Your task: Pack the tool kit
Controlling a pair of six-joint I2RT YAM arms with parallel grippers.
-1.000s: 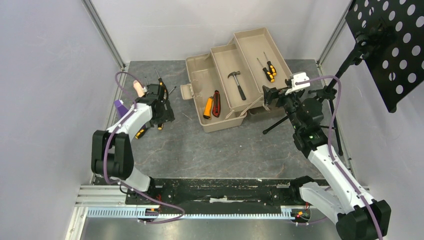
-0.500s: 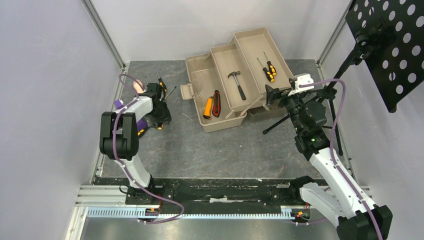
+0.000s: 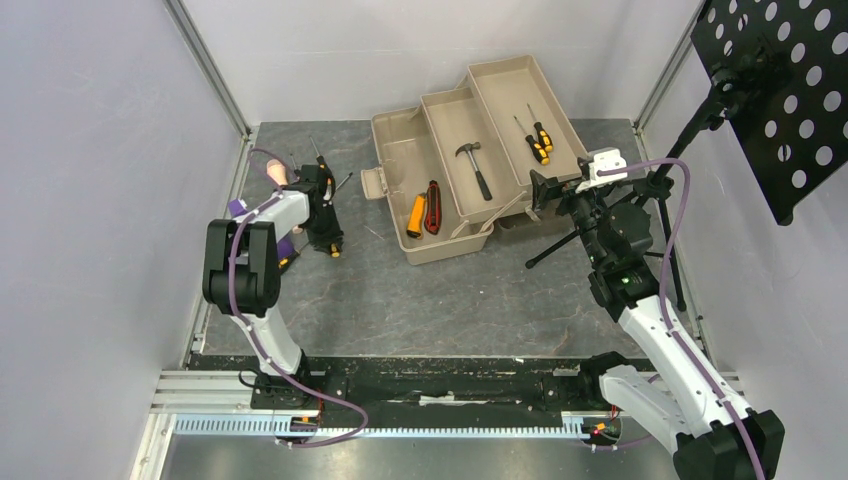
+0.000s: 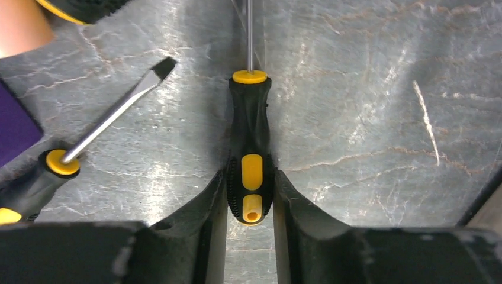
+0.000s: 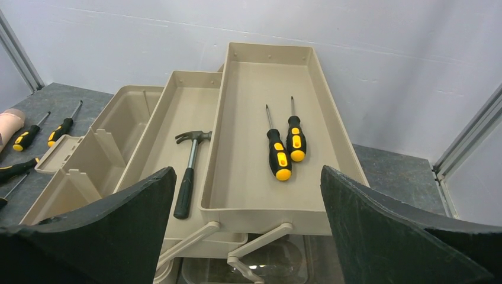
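Loose pieces lie on the grey worktop (image 4: 367,118) around the left jaws. A second screwdriver (image 4: 89,133) is just to the left, its flat tip angled toward the gripped one. A purple block (image 4: 12,127) sits at the left edge and a beige rod (image 4: 18,26) in the top corner. The left jaws are clamped on the sides of a screwdriver (image 4: 250,130), black-handled with yellow inlays, lying flat. The right jaws stand wide apart, holding nothing, before the toolbox (image 3: 400,170) at the back. The box is tan, its trays fanned open, with a hammer (image 5: 188,171) in the middle tray, two screwdrivers (image 5: 278,154) in the top and a knife (image 3: 432,207) in the base.
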